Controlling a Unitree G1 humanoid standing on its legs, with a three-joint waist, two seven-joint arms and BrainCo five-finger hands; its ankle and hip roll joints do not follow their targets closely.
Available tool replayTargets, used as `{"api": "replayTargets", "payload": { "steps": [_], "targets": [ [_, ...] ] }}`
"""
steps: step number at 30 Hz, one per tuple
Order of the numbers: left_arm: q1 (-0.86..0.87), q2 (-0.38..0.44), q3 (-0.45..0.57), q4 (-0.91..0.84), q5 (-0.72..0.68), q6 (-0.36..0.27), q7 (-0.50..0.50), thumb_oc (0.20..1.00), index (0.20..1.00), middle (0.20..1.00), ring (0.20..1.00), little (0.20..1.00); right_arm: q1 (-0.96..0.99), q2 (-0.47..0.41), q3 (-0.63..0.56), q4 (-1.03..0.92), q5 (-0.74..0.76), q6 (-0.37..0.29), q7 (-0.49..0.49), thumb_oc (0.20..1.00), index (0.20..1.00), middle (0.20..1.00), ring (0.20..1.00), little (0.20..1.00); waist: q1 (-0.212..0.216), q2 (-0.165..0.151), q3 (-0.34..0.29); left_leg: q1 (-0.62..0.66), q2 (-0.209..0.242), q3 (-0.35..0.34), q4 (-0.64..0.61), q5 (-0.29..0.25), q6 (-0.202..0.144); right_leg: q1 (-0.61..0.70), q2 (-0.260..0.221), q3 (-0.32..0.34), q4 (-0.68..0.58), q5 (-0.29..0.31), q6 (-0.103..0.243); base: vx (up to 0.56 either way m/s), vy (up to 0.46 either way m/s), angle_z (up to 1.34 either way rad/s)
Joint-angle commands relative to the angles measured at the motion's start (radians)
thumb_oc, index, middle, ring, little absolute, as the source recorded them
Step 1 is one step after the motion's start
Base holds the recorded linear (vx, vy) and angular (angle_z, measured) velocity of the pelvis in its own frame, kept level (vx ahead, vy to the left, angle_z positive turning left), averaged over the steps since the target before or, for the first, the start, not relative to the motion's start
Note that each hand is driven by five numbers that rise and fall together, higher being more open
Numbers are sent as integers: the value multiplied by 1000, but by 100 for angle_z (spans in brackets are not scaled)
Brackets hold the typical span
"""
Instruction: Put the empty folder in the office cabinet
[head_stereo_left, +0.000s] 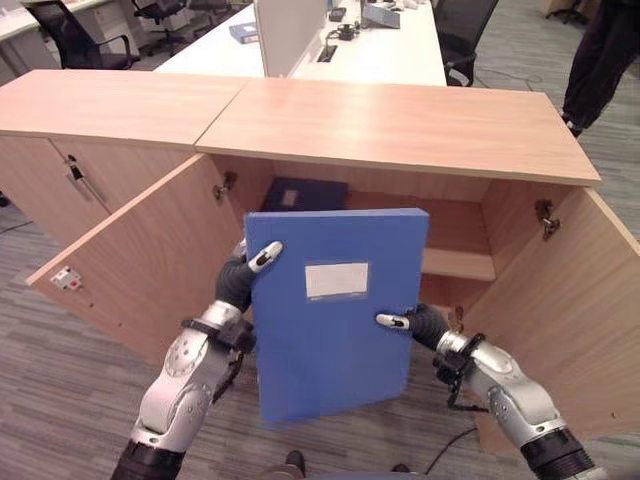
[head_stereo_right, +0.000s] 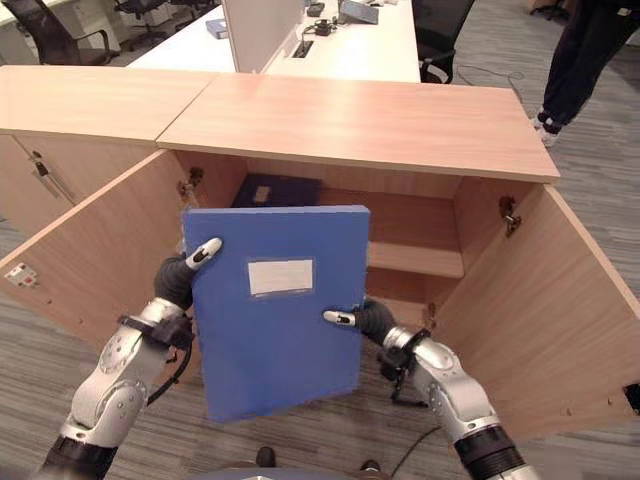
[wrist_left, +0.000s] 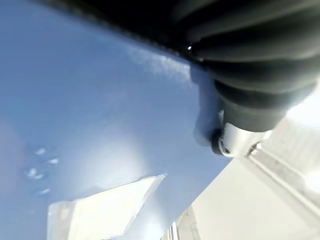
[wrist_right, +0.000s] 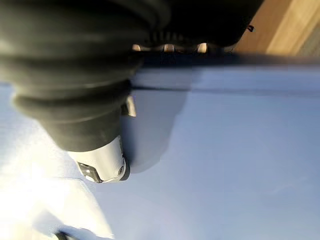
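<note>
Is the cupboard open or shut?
Open. Both doors of the cabinet swing wide, one door on each side, showing the shelf inside, behind the blue folder held up in front.

The folder stands upright at frame centre, before the open office cabinet, with the left robot hand at its left edge and the right robot hand at its right. Another folder lies inside the cabinet, behind it. A worktop stretches across the upper frame beyond.

Both hands' white fingertips visible on folder's front.
</note>
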Motion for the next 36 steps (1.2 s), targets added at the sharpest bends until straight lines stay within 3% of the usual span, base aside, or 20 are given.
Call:
{"api": "replayTargets", "payload": {
  "steps": [1,7,9,10,12,13,14,18,19,21,23,27,29,32,33,36],
  "targets": [
    [-22,-28,-7,25,37,-56,-43,1000,1000,1000,1000,1000,-36,67,-37,-43,101,-62,-21,200,200,200,200,200,7,-4,-31,12,48,43,9,-52,-66,42,-7,70,66,-152,49,47,-66,-3],
    [39,6,90,177,204,-66,-60,1000,1000,1000,1000,1000,34,73,-130,11,8,-73,-66,200,200,200,200,200,-4,8,-26,14,67,61,52,-54,-79,51,8,81,62,-173,35,39,-55,-5],
    [48,23,109,270,262,-76,-42,1000,1000,1000,1000,1000,47,80,-167,46,-15,-96,-116,200,200,200,200,200,-10,13,-9,-10,74,67,104,-59,-89,53,10,86,67,-185,27,-17,-45,-11],
    [60,23,111,345,277,-77,-45,1000,1000,1000,1000,1000,57,90,-194,61,-25,-105,-143,200,200,200,200,200,-22,14,0,-59,86,83,199,-53,-105,44,10,87,71,-196,14,-36,-51,-6],
    [67,16,108,429,299,-76,-40,1000,1000,1000,1000,1000,74,89,-215,64,-64,-119,-170,200,200,200,200,200,-34,15,21,-130,116,98,311,11,-126,49,12,87,63,-209,1,-25,-21,7],
    [66,16,108,433,300,-79,-40,1000,1000,1000,1000,1000,75,89,-215,63,-65,-119,-171,200,200,200,200,200,-34,18,24,-130,122,95,322,3,-131,54,17,88,64,-214,-2,47,30,27],
    [76,6,100,494,323,-75,-40,1000,1000,1000,1000,1000,88,110,-224,77,-41,-121,-184,200,200,200,200,200,-38,21,35,-161,161,121,327,55,-131,70,15,84,51,-216,1,88,34,20],
    [90,-3,96,588,361,-73,-34,1000,1000,1000,1000,1000,100,120,-221,95,-32,-129,-196,200,200,200,200,200,-36,6,42,-195,197,130,252,62,-129,86,-5,98,50,-219,24,121,54,-2],
    [95,-4,91,626,389,-73,-36,1000,1000,1000,1000,1000,105,121,-223,102,-34,-133,-200,200,200,200,200,200,-37,9,42,-205,217,126,203,88,-134,84,-8,104,56,-222,35,179,151,4],
    [104,-8,85,744,457,-79,-19,1000,1000,1000,1000,1000,97,121,-214,135,-10,-144,-212,200,200,200,200,200,-21,26,52,-257,280,51,74,155,-152,83,-20,171,90,-245,60,315,255,2],
    [108,-18,88,832,478,-87,-6,1000,1000,1000,1000,1000,98,111,-203,142,-4,-146,-213,200,200,200,200,200,-9,39,61,-263,297,-11,40,177,-176,101,-20,222,107,-274,69,297,184,-65],
    [118,-30,73,923,502,-83,-17,1000,1000,1000,1000,1000,106,114,-192,160,-15,-147,-206,200,200,200,200,200,-4,52,37,-250,293,6,24,190,-186,129,-16,245,106,-290,84,282,197,-47],
    [113,-40,62,986,512,-88,-18,1000,1000,1000,1000,1000,108,125,-183,168,-18,-147,-202,200,200,200,200,200,0,39,25,-232,274,49,30,179,-178,121,-46,257,112,-277,108,291,329,2],
    [115,-46,55,1077,554,-91,-16,1000,1000,1000,1000,1000,99,144,-153,191,-40,-139,-198,200,200,200,200,200,8,8,17,-206,216,110,39,129,-129,74,-130,294,142,-217,157,270,388,-75],
    [101,-38,45,1123,589,-90,-17,1000,1000,1000,1000,1000,78,155,-131,202,-53,-137,-198,200,200,200,200,200,10,-11,17,-193,173,144,36,95,-93,18,-169,304,202,-152,179,307,468,-123],
    [78,-22,39,1176,637,-78,-2,1000,1000,1000,1000,1000,66,174,-133,200,-50,-141,-210,200,200,200,200,200,3,-21,36,-171,117,154,34,27,-27,-122,-184,319,468,-49,179,222,371,-46]
  ]
}}
